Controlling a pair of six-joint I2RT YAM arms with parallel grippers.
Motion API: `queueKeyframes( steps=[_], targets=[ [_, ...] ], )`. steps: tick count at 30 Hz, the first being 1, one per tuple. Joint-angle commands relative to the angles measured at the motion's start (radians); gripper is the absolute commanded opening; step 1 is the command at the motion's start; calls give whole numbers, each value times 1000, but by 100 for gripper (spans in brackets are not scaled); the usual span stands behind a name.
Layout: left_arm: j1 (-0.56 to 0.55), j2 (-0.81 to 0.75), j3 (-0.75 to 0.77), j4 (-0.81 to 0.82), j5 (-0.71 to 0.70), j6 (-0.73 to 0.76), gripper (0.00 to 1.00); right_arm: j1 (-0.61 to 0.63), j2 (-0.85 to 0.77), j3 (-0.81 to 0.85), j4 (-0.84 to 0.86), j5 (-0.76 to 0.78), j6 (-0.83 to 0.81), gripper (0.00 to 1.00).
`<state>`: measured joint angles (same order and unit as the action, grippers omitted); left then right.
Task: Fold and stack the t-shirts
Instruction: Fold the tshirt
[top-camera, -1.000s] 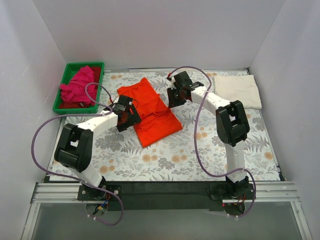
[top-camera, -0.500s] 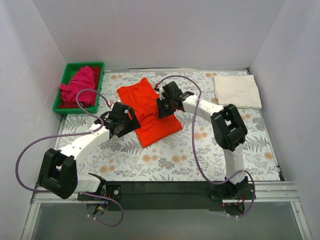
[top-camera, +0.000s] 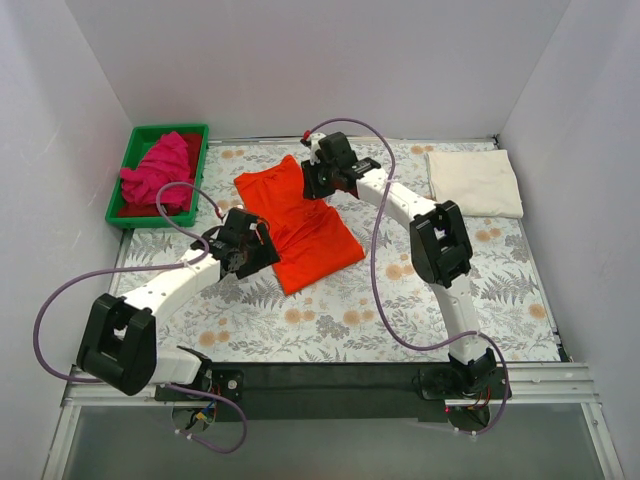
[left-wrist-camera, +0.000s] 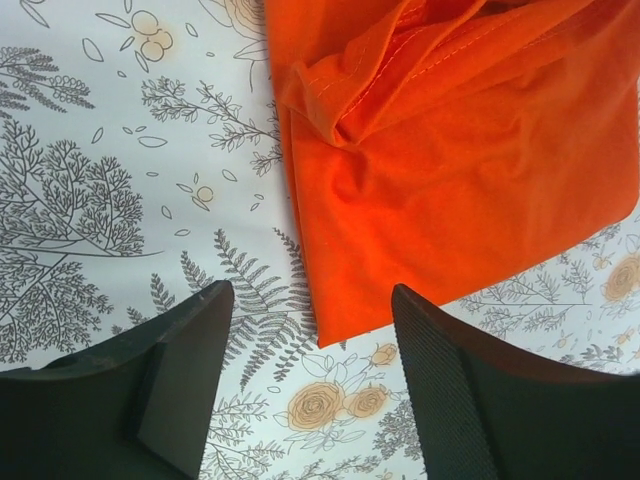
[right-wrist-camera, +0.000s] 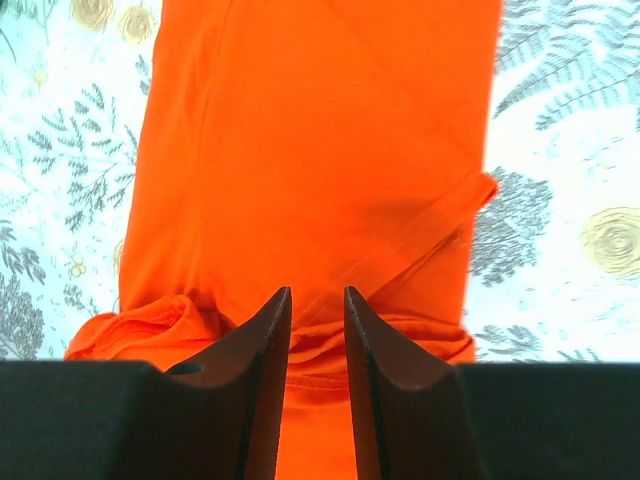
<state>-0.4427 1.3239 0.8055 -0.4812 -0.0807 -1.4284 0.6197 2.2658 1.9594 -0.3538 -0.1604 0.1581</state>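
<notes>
White walls (top-camera: 300, 60) close in your workspace on three sides, and the grey floral-print cloth (top-camera: 400, 300) covers the table from edge to edge.

At ten o'clock you have the green tray (top-camera: 170, 128), with the magenta-pink t-shirt (top-camera: 155, 170) heaped in it, unfolded.

Your left gripper (left-wrist-camera: 312, 295) hangs just above the cloth with its jaws wide apart, and the nearest corner of the orange-red t-shirt (top-camera: 300, 220) lies between them, ungripped.

That shirt lies partly folded a little toward eleven o'clock of the table's middle, running from eleven down to five.

Your right gripper (right-wrist-camera: 317, 295) is low over the shirt's twelve o'clock end, jaws nearly together with a thin gap. No fabric is pinched.

At two o'clock the cream-white t-shirt (top-camera: 475, 182) lies folded flat.
</notes>
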Motion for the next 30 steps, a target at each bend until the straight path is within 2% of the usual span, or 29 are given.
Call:
queueKeyframes(
  steps=[1, 3, 5, 6, 10, 19, 25, 30],
  targets=[
    [-4, 27, 21, 33, 16, 25, 59, -26, -35, 21, 12, -14, 8, 30],
    [-5, 70, 47, 38, 16, 32, 45, -31, -69, -39, 12, -14, -6, 30],
    [-7, 103, 66, 47, 15, 42, 39, -32, -127, -86, 13, -16, -12, 30],
    [-5, 132, 86, 50, 13, 43, 31, -34, -146, -146, 13, -13, -18, 30],
    [-7, 201, 132, 55, 1, 45, 20, -37, -265, -295, 35, -4, -26, 30],
    [-8, 340, 221, 84, -86, 26, 13, -52, -434, -549, 88, -5, -15, 30],
    [12, 428, 317, 69, -178, 3, 12, -55, -495, -629, 104, -8, -14, 30],
    [59, 486, 429, 67, -202, -17, 13, -55, -525, -700, 121, -10, -14, 30]
  ],
)
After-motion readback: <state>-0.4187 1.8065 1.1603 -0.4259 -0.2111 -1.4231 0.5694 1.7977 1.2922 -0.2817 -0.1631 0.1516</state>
